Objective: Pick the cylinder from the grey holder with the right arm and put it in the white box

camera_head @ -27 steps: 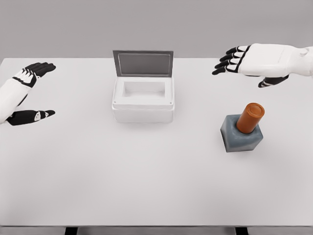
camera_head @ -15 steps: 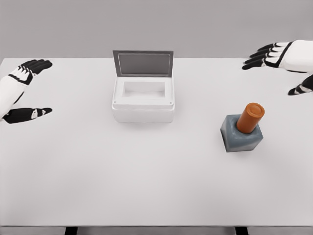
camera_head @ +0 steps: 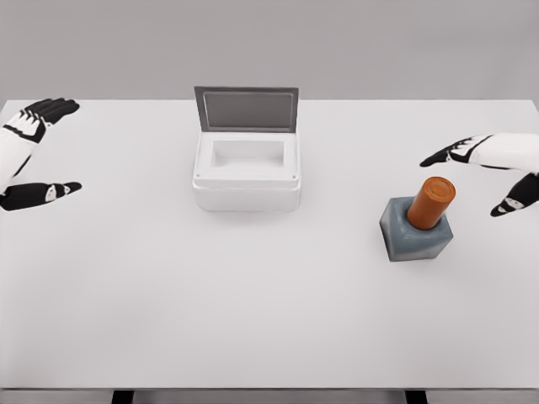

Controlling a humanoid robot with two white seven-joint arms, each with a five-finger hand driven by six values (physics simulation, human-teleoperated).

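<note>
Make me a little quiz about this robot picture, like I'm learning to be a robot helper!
1. True or false: the orange cylinder is already inside the white box.
2. Which hand is closer to the cylinder? A) left hand B) right hand
3. Fill in the blank: the white box's lid is ____.

Key
1. False. The cylinder stands upright in the grey holder.
2. B. The right hand is just to the right of the cylinder, with open fingers, not touching it. The left hand is far off at the table's left edge.
3. Open. It stands up behind the box.
</note>
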